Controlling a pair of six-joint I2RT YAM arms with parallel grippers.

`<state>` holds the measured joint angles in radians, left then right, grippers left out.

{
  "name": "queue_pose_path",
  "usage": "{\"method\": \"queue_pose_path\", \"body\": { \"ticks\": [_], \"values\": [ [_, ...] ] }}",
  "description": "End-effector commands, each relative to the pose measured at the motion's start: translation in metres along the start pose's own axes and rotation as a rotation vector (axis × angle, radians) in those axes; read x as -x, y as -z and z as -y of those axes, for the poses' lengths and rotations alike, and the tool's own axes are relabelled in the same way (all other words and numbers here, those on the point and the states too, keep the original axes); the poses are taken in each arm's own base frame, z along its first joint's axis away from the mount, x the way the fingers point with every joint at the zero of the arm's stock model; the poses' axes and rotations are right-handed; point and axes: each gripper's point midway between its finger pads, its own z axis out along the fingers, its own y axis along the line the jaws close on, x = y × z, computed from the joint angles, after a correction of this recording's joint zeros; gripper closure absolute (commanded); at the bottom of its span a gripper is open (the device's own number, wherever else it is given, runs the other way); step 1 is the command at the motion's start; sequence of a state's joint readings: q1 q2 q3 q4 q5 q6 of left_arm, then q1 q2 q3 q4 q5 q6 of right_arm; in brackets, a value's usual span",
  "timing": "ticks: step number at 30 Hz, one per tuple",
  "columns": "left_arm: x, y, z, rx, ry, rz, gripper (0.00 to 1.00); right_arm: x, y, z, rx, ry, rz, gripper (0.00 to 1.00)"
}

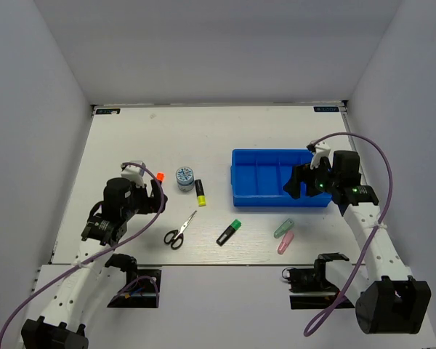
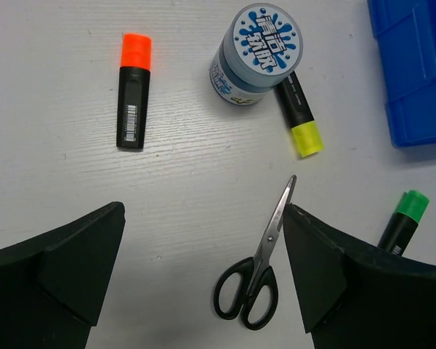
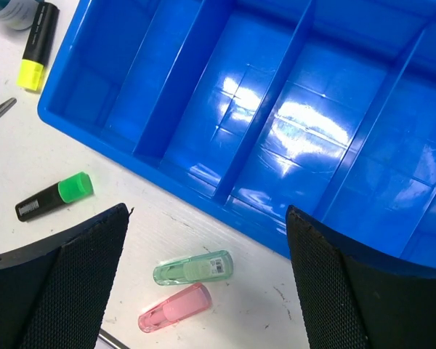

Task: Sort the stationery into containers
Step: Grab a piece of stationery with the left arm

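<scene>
The blue divided bin (image 1: 276, 203) stands right of centre with nothing in it; it also shows in the right wrist view (image 3: 291, 123). My right gripper (image 1: 298, 183) is open over its near right edge, beyond the pale green piece (image 3: 194, 267) and pink piece (image 3: 174, 307). My left gripper (image 1: 154, 196) is open and empty above the table. The black-handled scissors (image 2: 258, 262) lie below and to the right of its fingers. The orange marker (image 2: 134, 91), blue-and-white disc (image 2: 261, 51) and yellow marker lie beyond, and the green marker to the right.
White walls enclose the table on three sides. In the top view the green marker (image 1: 229, 231) lies between the scissors (image 1: 179, 230) and the pale pieces (image 1: 284, 235), near the front edge. Purple cables loop from both arms.
</scene>
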<state>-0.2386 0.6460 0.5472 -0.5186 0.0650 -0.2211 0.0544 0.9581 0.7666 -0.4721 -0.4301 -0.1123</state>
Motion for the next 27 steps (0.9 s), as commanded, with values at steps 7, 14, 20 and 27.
{"method": "queue_pose_path", "body": {
  "ticks": [7, 14, 20, 27],
  "values": [
    [0.005, -0.004, 0.003, -0.012, 0.001, 0.003, 0.01, -0.002, 0.004, -0.004, 0.027, 0.089, 0.021, 0.1],
    [-0.008, -0.016, -0.014, 0.091, 0.011, -0.121, 1.0, -0.014, 0.004, -0.004, 0.042, 0.169, -0.004, 0.48],
    [0.004, -0.037, -0.036, 0.233, -0.001, -0.231, 0.29, -0.011, 0.006, 0.0, 0.015, 0.171, -0.005, 0.23],
    [0.0, -0.093, -0.049, 0.245, -0.094, -0.403, 0.24, -0.008, 0.01, -0.008, 0.049, 0.185, 0.01, 0.16]
  ]
}}
